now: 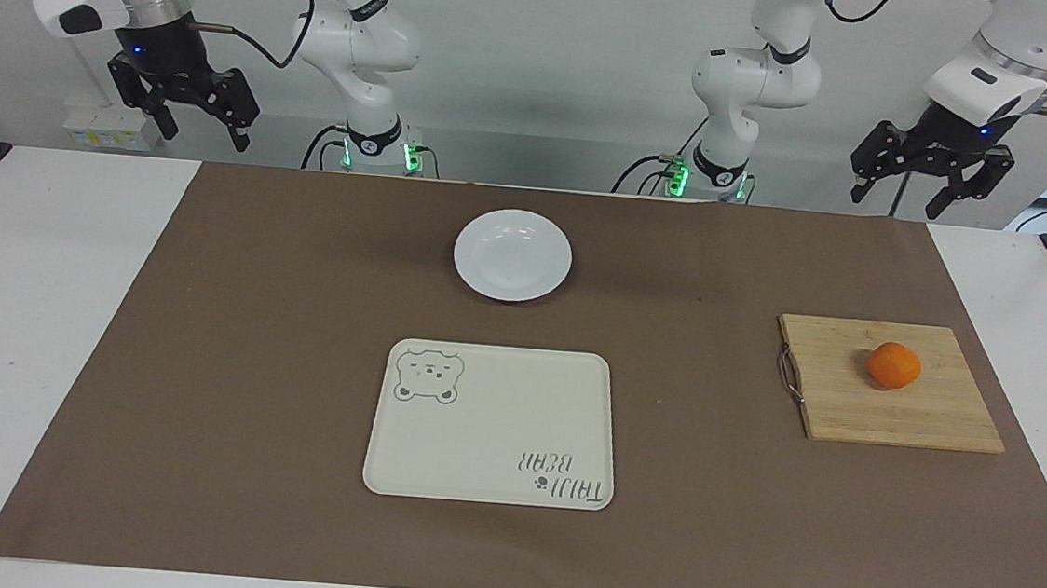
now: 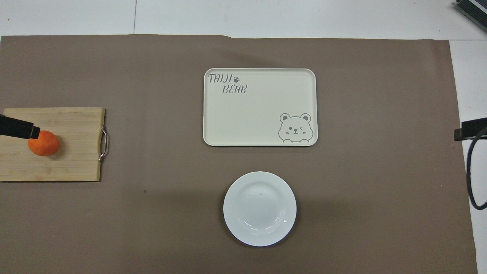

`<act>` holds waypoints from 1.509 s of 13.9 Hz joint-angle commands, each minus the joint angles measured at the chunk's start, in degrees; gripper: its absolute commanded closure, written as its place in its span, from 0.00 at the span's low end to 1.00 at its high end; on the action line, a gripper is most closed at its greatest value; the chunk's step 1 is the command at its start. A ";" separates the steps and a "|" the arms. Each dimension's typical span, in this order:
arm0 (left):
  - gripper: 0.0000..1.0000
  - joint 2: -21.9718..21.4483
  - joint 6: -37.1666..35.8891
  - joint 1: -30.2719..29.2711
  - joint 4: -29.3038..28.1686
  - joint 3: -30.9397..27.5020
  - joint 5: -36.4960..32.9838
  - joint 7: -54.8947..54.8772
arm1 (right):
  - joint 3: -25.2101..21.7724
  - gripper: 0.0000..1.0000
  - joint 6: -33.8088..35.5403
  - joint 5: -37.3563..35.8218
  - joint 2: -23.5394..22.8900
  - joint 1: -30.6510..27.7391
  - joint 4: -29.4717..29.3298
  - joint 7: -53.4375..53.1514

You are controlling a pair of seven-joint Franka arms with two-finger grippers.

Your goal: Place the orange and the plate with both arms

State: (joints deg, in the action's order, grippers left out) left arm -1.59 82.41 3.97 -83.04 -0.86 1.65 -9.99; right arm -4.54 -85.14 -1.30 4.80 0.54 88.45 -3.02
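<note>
Hanging high over the left and right sides of the table, both white jointed arms hold their black two-finger grippers well above the surface with nothing in them. The left gripper [image 1: 927, 190] is tilted a little and points downward over the cutting board, its jaws spread apart. The right gripper [image 1: 196, 119] is raised at the right arm's end of the table, jaws likewise apart, wrist turned at a slant.

On the mat, the small round bright-orange fruit [image 1: 893, 365] sits on a rectangular bamboo cutting board with a metal handle [image 1: 907, 413] toward the left arm's end of the table. From overhead a black fingertip [image 2: 19, 128] of the left gripper overlaps the fruit's edge, yet the facing view shows the gripper far above it. The round glossy white shallow plate [image 1: 512, 255] rests on the mat midway between the arms' bases, close to the robots. Farther from the robots than the plate lies a rectangular cream tray with a bear drawing [image 1: 491, 441], apart from it.
</note>
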 commanded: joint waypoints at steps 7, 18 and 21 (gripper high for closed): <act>0.00 -1.31 -0.49 0.08 -1.16 0.68 -1.04 -0.12 | 0.23 0.00 1.38 -0.55 -0.23 -0.19 -0.91 0.82; 0.00 -1.31 -0.40 -0.19 -1.24 0.95 -0.95 -0.65 | 0.23 0.00 1.38 -0.46 -0.23 -0.19 -0.91 0.82; 0.00 -1.22 0.39 -0.45 -1.16 0.95 -0.95 -0.65 | 0.23 0.00 1.38 -0.55 -0.23 -0.19 -0.91 0.82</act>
State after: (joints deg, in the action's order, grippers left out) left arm -1.61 82.31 4.02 -83.04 -0.04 1.30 -10.00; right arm -4.54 -85.14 -1.30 4.80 0.54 88.45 -3.02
